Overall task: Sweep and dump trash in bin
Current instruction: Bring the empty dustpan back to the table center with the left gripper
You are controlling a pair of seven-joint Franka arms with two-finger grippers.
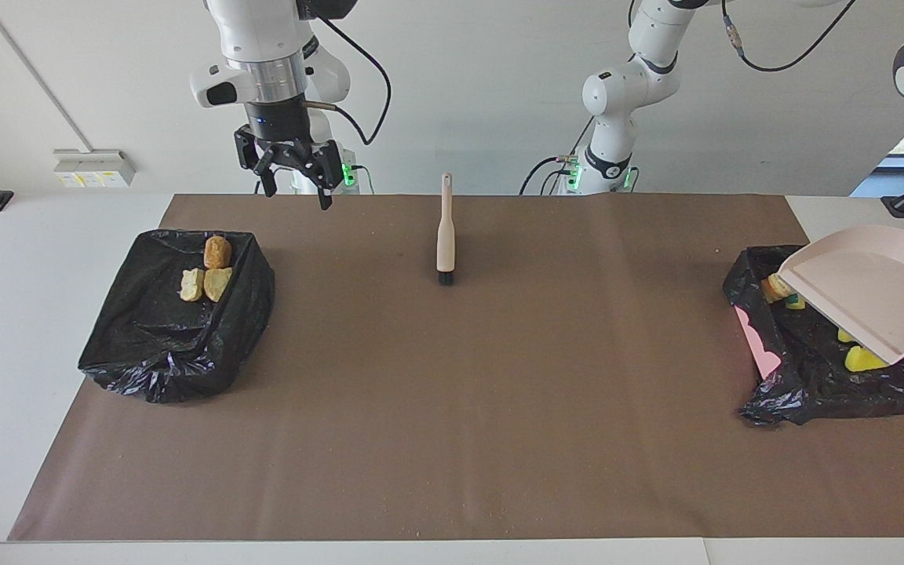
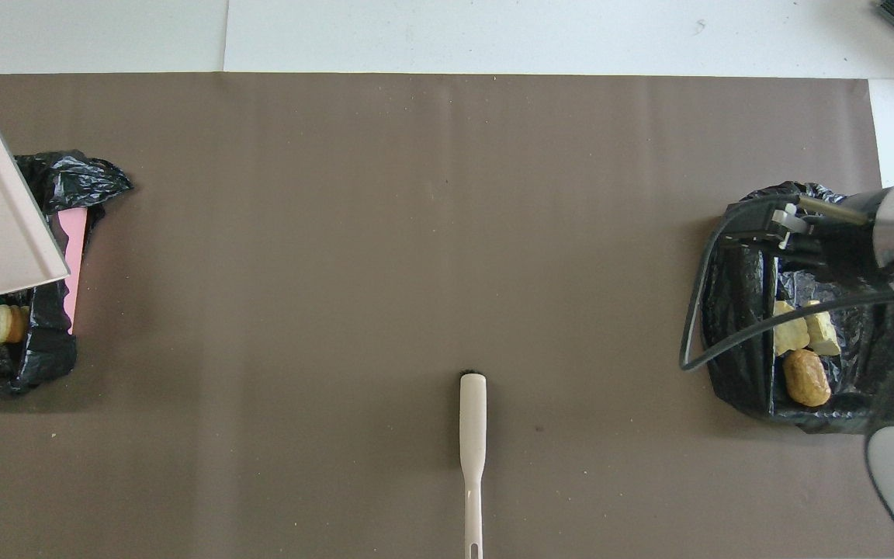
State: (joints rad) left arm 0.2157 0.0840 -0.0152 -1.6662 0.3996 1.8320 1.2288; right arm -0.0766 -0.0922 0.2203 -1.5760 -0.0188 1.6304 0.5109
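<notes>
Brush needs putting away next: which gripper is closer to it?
Right. The right gripper hangs open in the air over the bin with the bread pieces; the left gripper, off frame, holds the dustpan over the end bin.

A robotics lab: two white arms (image 1: 617,86) at a paper-covered table (image 1: 499,377).

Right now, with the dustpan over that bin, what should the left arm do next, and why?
Probably lift the dustpan clear and set it on the brown mat: it looks empty, and yellow and tan trash already lies in the bin beneath it.
</notes>
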